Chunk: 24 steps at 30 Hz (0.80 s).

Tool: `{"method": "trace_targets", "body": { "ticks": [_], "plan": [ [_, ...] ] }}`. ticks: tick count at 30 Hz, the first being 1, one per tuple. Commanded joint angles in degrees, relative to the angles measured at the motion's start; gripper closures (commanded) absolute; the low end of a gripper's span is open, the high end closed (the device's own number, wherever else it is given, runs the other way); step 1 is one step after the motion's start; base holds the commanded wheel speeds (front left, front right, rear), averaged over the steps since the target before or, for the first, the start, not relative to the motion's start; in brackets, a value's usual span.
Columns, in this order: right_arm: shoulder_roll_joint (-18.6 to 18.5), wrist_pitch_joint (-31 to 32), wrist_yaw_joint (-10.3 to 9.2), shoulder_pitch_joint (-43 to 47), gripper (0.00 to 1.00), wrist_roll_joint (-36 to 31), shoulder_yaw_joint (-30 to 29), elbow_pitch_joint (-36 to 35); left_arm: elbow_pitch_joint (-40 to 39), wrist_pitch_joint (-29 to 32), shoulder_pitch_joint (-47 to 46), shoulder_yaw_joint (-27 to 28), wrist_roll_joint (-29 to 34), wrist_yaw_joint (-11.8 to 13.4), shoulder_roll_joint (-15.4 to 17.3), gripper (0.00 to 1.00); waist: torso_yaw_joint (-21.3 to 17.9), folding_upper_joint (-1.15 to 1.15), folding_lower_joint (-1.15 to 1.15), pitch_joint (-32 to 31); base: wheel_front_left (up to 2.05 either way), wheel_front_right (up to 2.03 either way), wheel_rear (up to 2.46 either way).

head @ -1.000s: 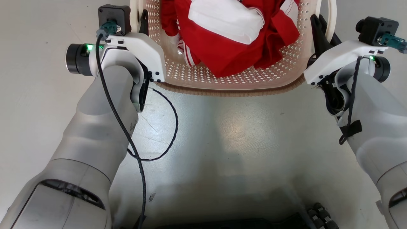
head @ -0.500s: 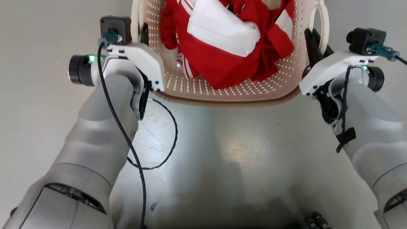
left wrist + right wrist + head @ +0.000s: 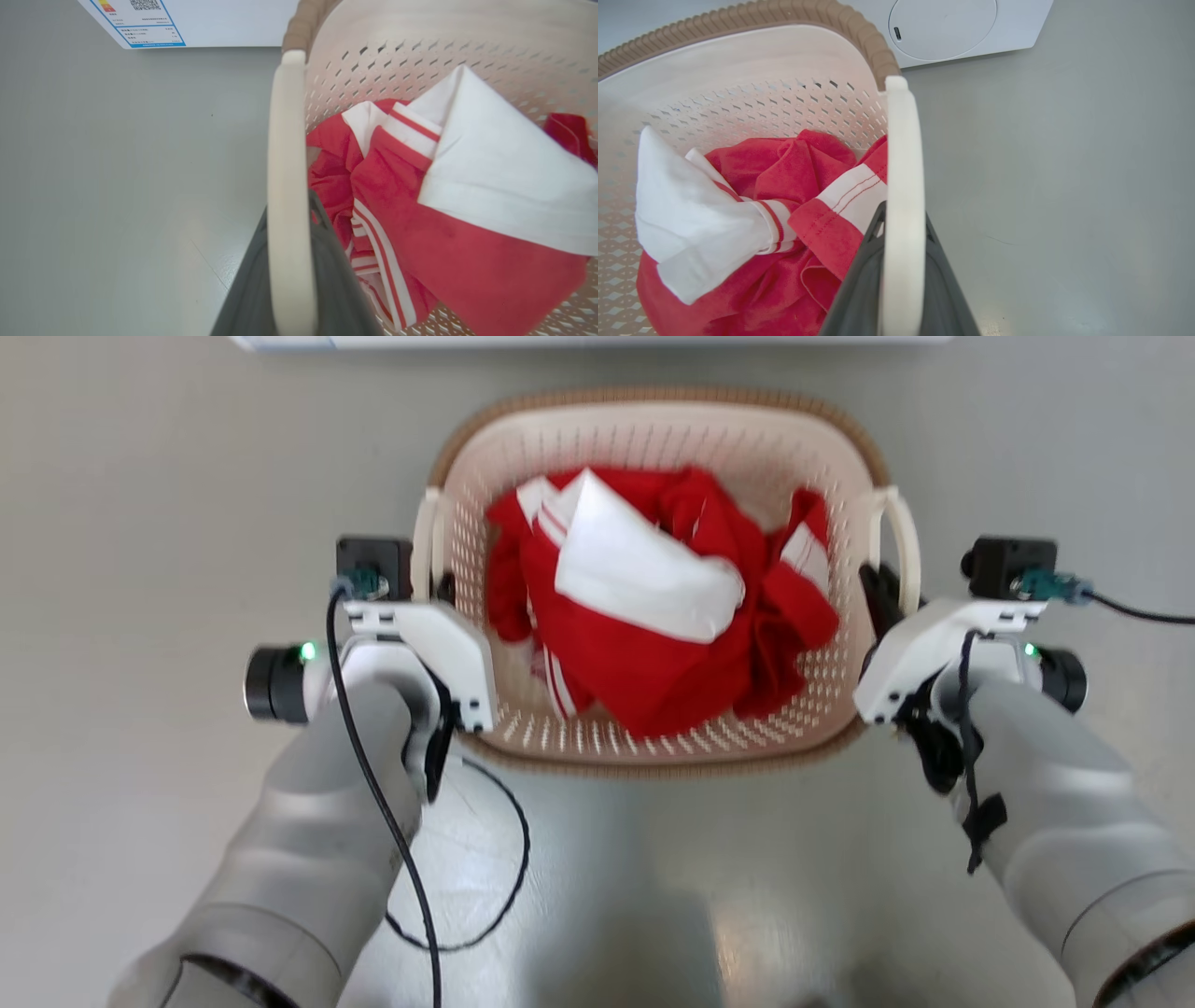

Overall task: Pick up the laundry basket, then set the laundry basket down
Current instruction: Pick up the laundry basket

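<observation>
Head view has shifted since a second ago: the whole laundry basket (image 3: pixel 653 420) is now in frame, before only its near half. Camera move, and a basket move too as far as I can tell. Grips unchanged. The left hand (image 3: pixel 439 588) is still clamped on the left handle (image 3: pixel 286 186), the right hand (image 3: pixel 876 583) on the right handle (image 3: pixel 902 186), dark fingers either side of each loop. The basket sits between the two arms over the grey floor (image 3: pixel 140 616); can't tell if it is lifted. Red and white clothes (image 3: pixel 653 644) are heaped inside. A white washing machine (image 3: pixel 943 28) stands just beyond the far rim. A black cable (image 3: pixel 373 803) hangs along the left arm.
</observation>
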Motion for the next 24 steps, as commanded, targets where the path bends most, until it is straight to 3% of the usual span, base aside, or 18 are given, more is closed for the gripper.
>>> {"method": "trace_targets", "body": {
  "ticks": [1, 11, 24],
  "plan": [
    [0.47, -0.01, 0.35, 2.96, 1.00, 0.67, 0.79, 0.02, -0.36, 0.33, 1.90, 0.16, -0.92, 0.28, 1.30, 1.00, 0.06, 0.00, 0.00, -4.45, 0.00, 0.00, 0.00],
    [2.36, 4.42, 0.35, 9.38, 1.00, 1.29, 2.20, 1.39, 0.34, 3.88, 10.10, -3.95, -5.97, -0.16, 1.30, 1.00, -0.63, 0.00, 0.00, -18.42, 0.00, 0.00, 0.00],
    [3.31, 8.17, 0.35, 16.76, 1.00, 1.19, 2.18, 1.61, 0.75, 7.09, 17.70, -8.02, -10.19, -1.14, 1.30, 1.00, -1.10, 0.00, 0.00, -30.51, 0.00, 0.00, 0.00]
  ]
}}
